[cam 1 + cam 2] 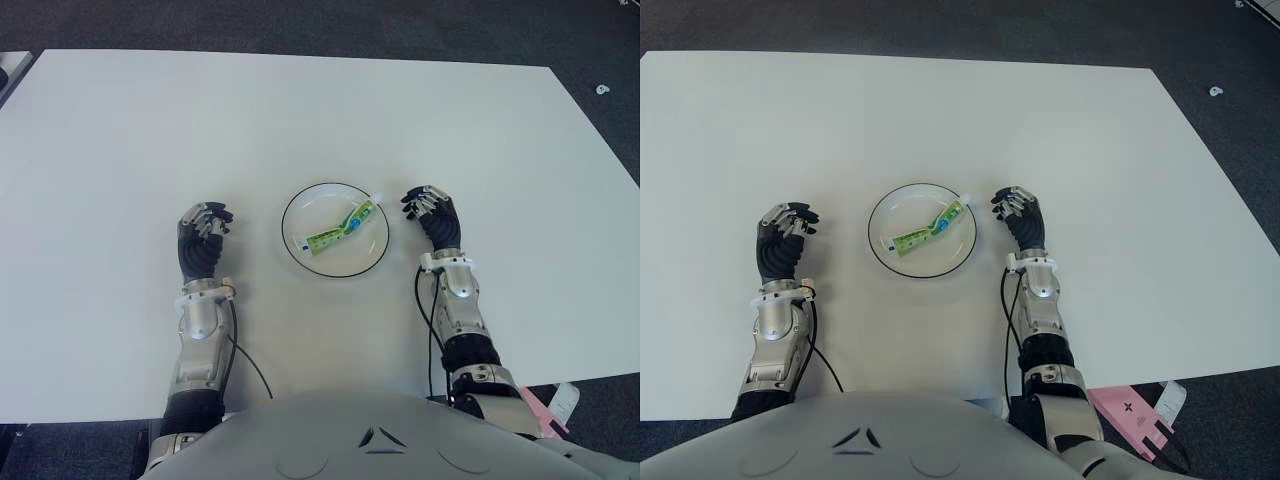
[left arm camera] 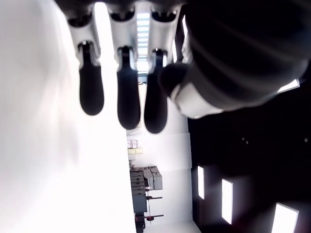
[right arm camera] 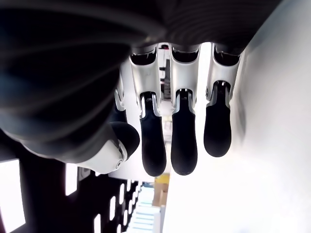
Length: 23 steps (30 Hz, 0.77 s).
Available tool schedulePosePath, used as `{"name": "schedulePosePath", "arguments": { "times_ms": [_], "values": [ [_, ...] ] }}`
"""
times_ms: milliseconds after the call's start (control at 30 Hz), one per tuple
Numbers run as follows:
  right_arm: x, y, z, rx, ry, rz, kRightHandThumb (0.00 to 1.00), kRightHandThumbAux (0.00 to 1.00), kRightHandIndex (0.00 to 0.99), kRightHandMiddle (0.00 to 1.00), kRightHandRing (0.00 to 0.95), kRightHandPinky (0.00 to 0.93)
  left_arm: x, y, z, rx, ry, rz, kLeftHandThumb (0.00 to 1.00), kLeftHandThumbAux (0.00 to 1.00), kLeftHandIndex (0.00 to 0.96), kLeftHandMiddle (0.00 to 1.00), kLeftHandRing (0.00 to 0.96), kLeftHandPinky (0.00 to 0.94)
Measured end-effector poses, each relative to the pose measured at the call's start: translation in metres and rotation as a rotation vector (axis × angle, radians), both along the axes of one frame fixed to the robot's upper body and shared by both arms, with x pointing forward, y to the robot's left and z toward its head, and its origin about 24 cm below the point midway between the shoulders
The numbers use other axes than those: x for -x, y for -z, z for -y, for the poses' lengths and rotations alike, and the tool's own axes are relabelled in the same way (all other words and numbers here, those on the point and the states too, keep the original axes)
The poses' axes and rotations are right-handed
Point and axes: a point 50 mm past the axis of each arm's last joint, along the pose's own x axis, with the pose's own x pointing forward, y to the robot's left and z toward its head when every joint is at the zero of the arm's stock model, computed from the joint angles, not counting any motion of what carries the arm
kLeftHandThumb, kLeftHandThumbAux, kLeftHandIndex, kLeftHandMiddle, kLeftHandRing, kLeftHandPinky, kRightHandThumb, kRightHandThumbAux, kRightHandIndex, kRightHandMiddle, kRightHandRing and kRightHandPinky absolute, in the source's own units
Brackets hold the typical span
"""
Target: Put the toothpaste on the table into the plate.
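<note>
A green toothpaste tube [image 1: 343, 227] with a white cap lies slanted inside the white, dark-rimmed plate [image 1: 300, 211] in the middle of the white table [image 1: 300, 120]. My right hand [image 1: 430, 212] shows just right of the plate, near the tube's cap end, with relaxed fingers [image 3: 184, 141] holding nothing. My left hand [image 1: 205, 232] shows left of the plate, a short gap away, its fingers [image 2: 129, 92] loose and empty too.
Dark carpet surrounds the table. A pink object [image 1: 1135, 415] lies on the floor by the table's near right corner. A small white thing [image 1: 601, 89] lies on the carpet at the far right.
</note>
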Motion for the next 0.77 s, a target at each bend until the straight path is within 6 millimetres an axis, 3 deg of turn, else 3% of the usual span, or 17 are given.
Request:
{"name": "schedulePosePath", "arguments": {
  "times_ms": [767],
  "values": [
    [0.0022,0.0036,-0.0040,-0.005,-0.017,-0.011,0.710,0.728,0.430,0.509,0.518,0.514,-0.0003,0.0002,0.0004,-0.003,0.006,-0.004,0.712,0.719,0.433,0.519,0.508,0.516]
  ]
}}
